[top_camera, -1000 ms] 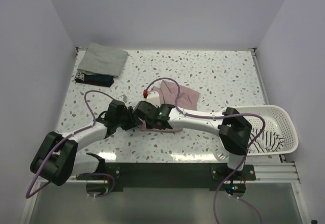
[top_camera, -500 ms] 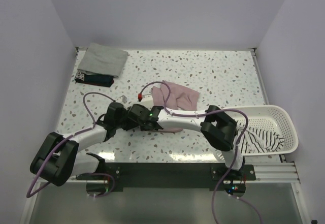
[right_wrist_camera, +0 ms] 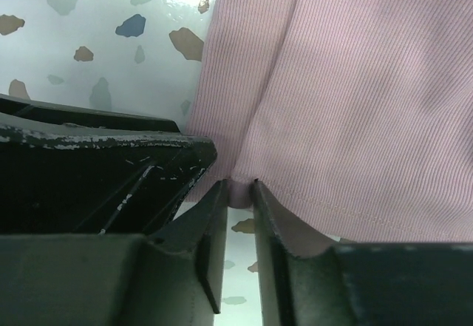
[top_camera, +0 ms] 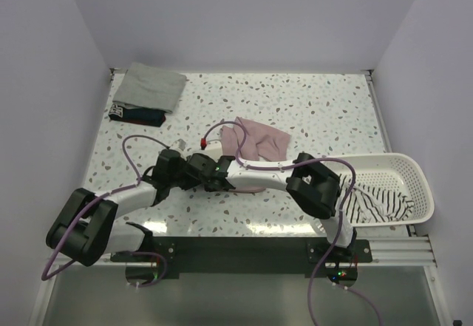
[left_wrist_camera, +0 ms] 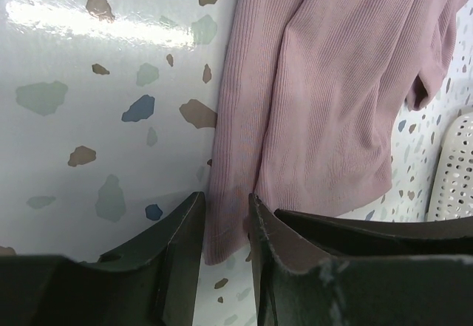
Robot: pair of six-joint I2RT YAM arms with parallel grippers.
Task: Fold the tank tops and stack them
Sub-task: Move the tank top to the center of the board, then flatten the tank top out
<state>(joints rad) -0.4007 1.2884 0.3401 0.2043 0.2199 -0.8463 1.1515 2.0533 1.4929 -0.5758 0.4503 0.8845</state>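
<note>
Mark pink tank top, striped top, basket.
pink tank top (top_camera: 266, 140), top external view, fabric middle
striped top (top_camera: 377, 204), top external view, folds inside basket
basket (top_camera: 405, 169), top external view, slotted far wall

Pink ribbed tank top (top_camera: 263, 140), lying rumpled

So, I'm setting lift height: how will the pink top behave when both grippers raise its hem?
Probably floppy: the pink top is ribbed knit, creased where the right gripper pinches its hem, so it should drape below both grippers. It looks thin, so likely light. The ribbed surface probably resists slipping.
</note>
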